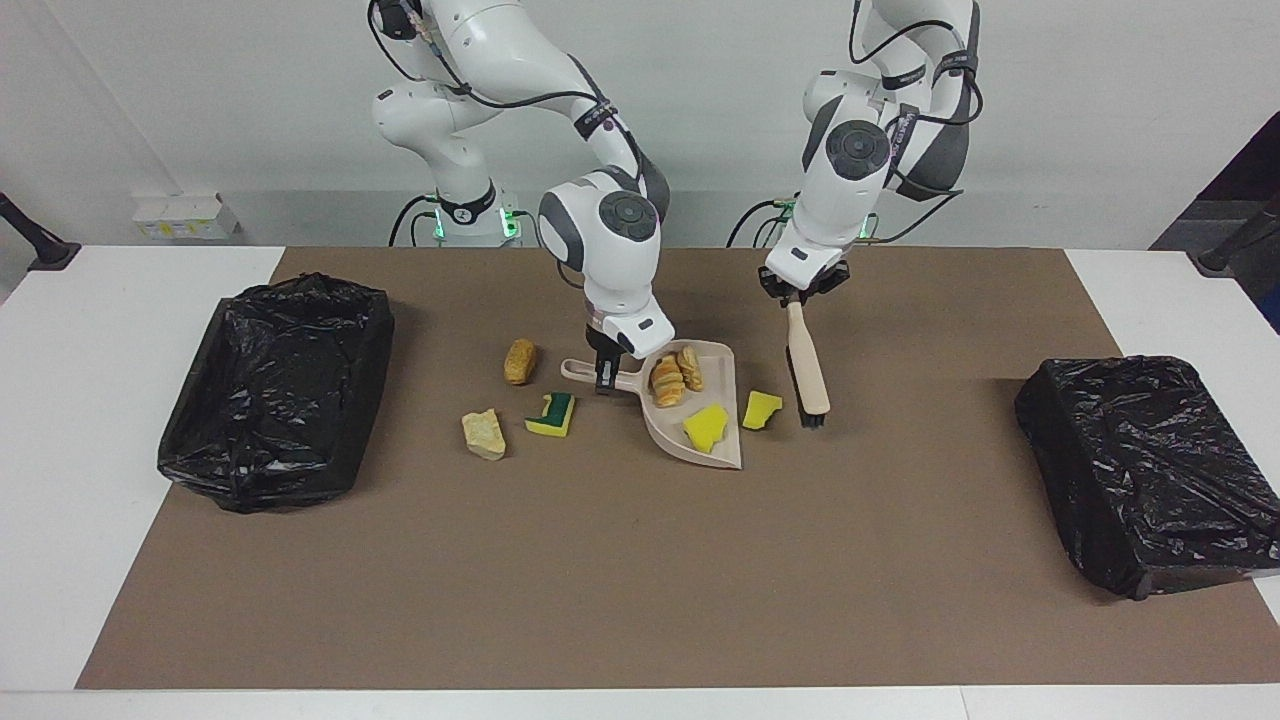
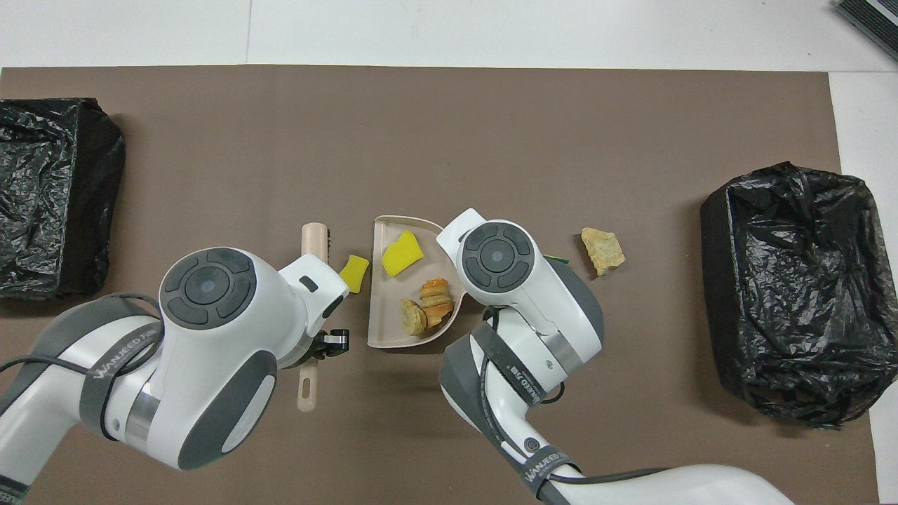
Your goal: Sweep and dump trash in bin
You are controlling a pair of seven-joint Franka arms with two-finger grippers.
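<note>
A brown mat covers a white table before a pale wall. The right gripper is pinched on the handle of the dustpan; the left gripper clamps the brush. Trash: three pieces in the dustpan, a yellow chunk just beside its open edge, and three scraps toward the right arm's end from the dustpan. Black-lined bins flank the dustpan.

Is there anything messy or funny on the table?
Yes. A yellow sponge chunk lies on the mat just outside the dustpan, between it and the brush. Three more scraps sit loose by its handle.
</note>
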